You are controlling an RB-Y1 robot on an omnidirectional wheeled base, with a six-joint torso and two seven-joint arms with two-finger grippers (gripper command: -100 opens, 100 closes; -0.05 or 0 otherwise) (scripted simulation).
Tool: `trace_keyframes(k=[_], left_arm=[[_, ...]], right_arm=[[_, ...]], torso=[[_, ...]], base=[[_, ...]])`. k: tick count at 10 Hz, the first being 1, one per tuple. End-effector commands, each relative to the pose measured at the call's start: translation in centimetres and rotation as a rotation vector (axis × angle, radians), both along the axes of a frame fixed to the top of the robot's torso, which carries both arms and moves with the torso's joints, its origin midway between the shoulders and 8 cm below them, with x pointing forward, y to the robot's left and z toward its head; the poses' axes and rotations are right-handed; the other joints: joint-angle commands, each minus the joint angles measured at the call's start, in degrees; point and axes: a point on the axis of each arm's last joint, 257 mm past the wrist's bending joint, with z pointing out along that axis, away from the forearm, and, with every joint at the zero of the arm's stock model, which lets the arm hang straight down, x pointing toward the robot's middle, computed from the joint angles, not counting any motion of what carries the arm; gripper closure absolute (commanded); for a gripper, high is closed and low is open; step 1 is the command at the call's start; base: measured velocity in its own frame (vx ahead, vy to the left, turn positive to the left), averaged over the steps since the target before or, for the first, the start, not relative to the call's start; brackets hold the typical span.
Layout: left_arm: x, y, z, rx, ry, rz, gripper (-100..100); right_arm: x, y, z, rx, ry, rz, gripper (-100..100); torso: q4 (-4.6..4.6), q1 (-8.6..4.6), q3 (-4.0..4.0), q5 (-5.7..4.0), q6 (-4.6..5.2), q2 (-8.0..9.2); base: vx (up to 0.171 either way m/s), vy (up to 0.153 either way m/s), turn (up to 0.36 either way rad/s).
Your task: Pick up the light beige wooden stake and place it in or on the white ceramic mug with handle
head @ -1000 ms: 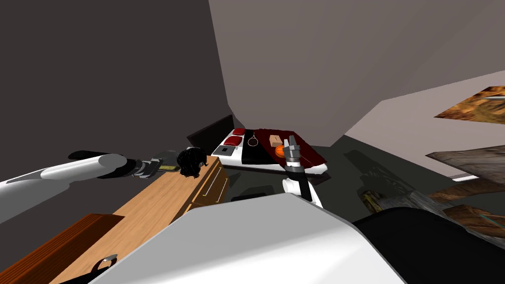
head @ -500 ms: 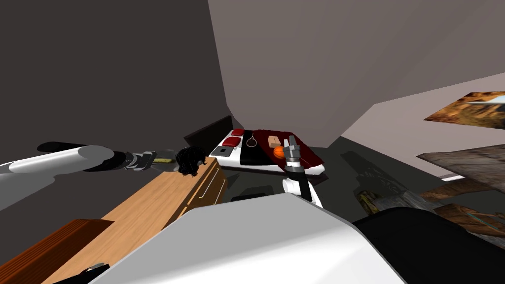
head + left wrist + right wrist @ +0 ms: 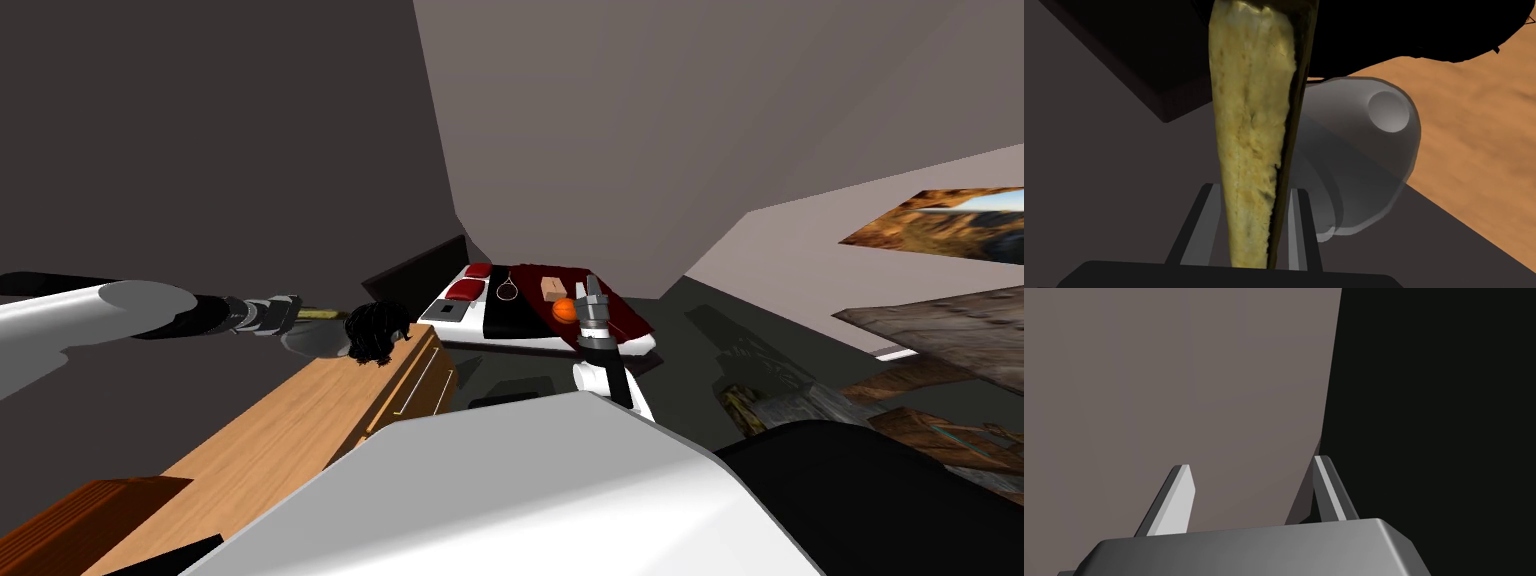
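My left gripper (image 3: 298, 314) is shut on a light beige, rough stake (image 3: 1251, 140) that tapers toward the hand. In the left wrist view the fingers (image 3: 1208, 210) press its thin end. The stake (image 3: 322, 313) reaches out over a pale grey mug (image 3: 318, 340) at the far corner of the wooden dresser top (image 3: 290, 430). Seen from the left wrist, the mug (image 3: 1369, 150) lies just beside and behind the stake, apart from it. My right gripper (image 3: 590, 290) is raised in front of my chest, and its fingers stand open (image 3: 1251, 475) with nothing between them.
A black frizzy object (image 3: 375, 330) sits on the dresser right beside the mug, and the stake's wide end points at it (image 3: 1424, 25). Past the dresser lies a bed (image 3: 470, 325) with red pillows, a box and an orange ball. A dark wall runs along the left.
My left arm has lifted slightly and swung left with the stake still held. The head view has shifted a little with it. The right arm has kept still.
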Motion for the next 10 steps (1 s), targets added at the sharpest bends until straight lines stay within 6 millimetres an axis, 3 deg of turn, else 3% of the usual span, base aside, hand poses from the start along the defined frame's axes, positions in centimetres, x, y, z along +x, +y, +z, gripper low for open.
trace_keyframes(k=[1,7,10], left_arm=[[0.2,0.8,1.3,-0.004,-0.027,0.011,100],[-0.6,2.4,3.6,-0.015,-0.065,0.034,100],[-1.8,3.2,3.4,-0.023,-0.052,0.042,100]], right_arm=[[0.0,0.0,0.0,0.0,0.0,0.0,0],[0.0,0.0,0.0,0.0,0.0,0.0,0],[0.0,0.0,0.0,0.0,0.0,0.0,0]], torso=[[0.0,0.0,0.0,0.0,0.0,0.0],[-0.06,0.07,-0.08,0.01,-0.03,-0.11],[-0.16,0.25,-0.33,0.02,0.02,-0.54]], base=[[0.101,-0.023,-0.053],[0.091,-0.008,-0.044],[0.172,0.036,-0.062]])
